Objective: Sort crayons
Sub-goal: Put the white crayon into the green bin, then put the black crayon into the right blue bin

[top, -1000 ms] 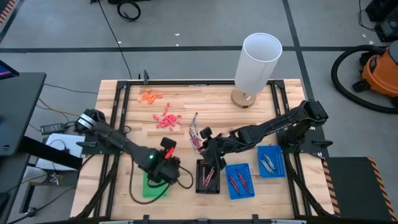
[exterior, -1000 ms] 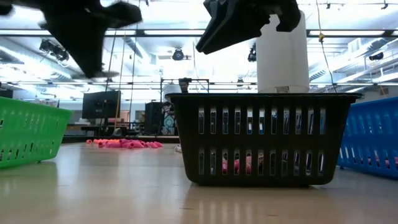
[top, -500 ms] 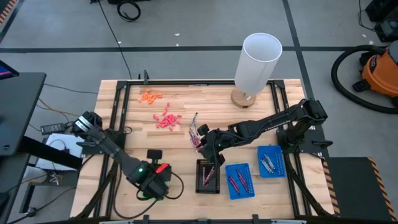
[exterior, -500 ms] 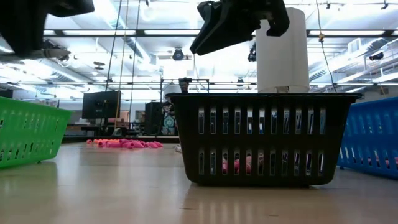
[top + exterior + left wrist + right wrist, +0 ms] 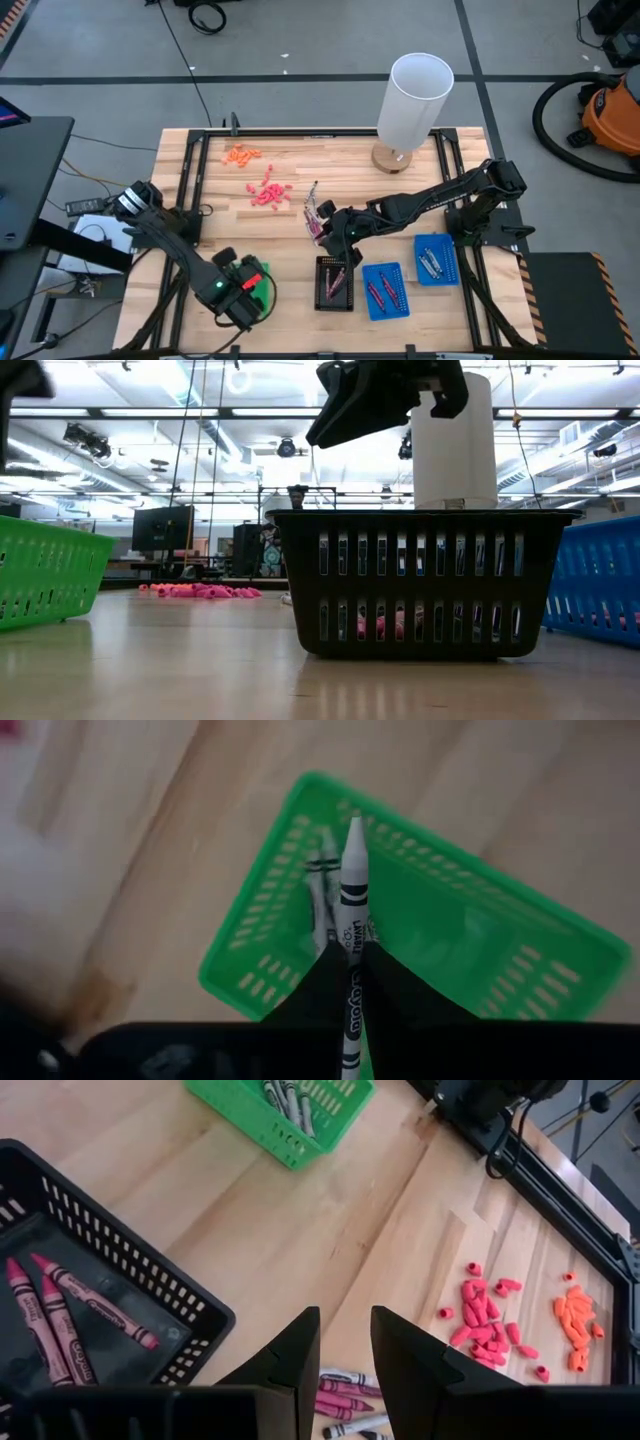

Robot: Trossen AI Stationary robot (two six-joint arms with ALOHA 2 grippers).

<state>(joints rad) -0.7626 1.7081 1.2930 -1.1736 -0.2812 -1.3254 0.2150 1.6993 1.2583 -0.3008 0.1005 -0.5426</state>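
Observation:
My left gripper (image 5: 238, 292) hangs over the green tray (image 5: 260, 283) near the table's front left, shut on a silvery-grey crayon (image 5: 352, 870). More grey crayons (image 5: 322, 890) lie in the green tray (image 5: 470, 935). My right gripper (image 5: 328, 230) is open, with nothing between its fingers (image 5: 345, 1330). It is above the table next to a loose pile of crayons (image 5: 345, 1400), just beyond the black tray (image 5: 335, 283). That tray holds pinkish-red crayons (image 5: 55, 1320). My left gripper pinches the grey crayon's shaft (image 5: 352, 958) between its two fingers. The crayon lies along the fingers and its pointed tip (image 5: 354, 825) sticks out past the fingertips. The fingers slant steeply down from above. The crayon is lifted clear over the green tray.
Two blue trays (image 5: 386, 290) (image 5: 436, 258) with crayons stand right of the black tray. A tall white cylinder (image 5: 415, 100) stands at the far right. Pink bits (image 5: 266, 193) and orange bits (image 5: 242, 153) lie on the far half of the table.
My left gripper has gone toward the table's left and near edges, over the green tray, and its wrist has rolled about. It has stayed shut. My right gripper has kept almost still and open.

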